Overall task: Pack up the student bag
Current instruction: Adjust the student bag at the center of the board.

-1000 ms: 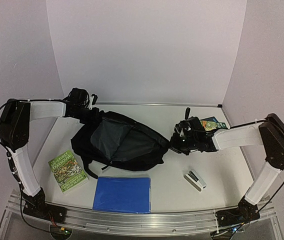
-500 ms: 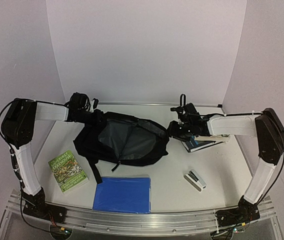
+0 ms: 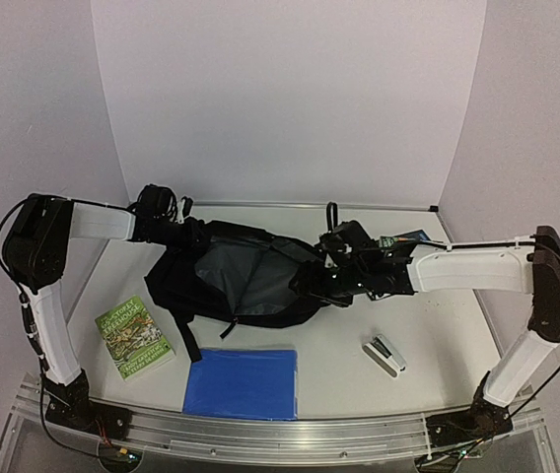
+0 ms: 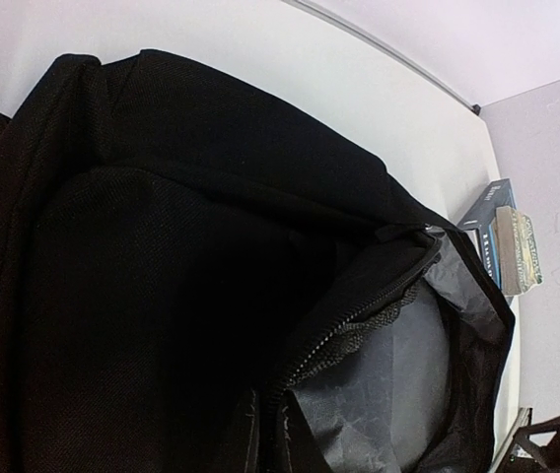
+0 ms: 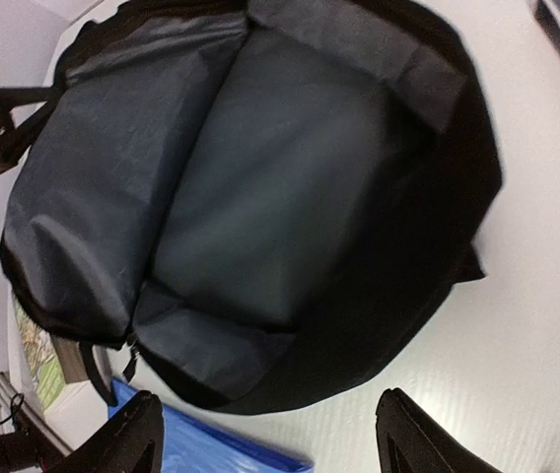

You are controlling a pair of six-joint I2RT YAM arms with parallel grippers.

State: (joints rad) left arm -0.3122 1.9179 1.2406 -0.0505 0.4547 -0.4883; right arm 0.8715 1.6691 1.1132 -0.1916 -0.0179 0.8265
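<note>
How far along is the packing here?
Done: bag unzipped, grey lining showing, nothing seen inside. In hand: left pincer shut on its rim; right pincer open and empty by the mouth. Left: green book, blue folder, stapler and far book all lie outside.

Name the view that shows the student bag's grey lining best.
Right wrist: the grey lining fills the frame, seen straight through the open mouth. Top external shows it small. Left wrist shows only a strip past the zipper.
</note>
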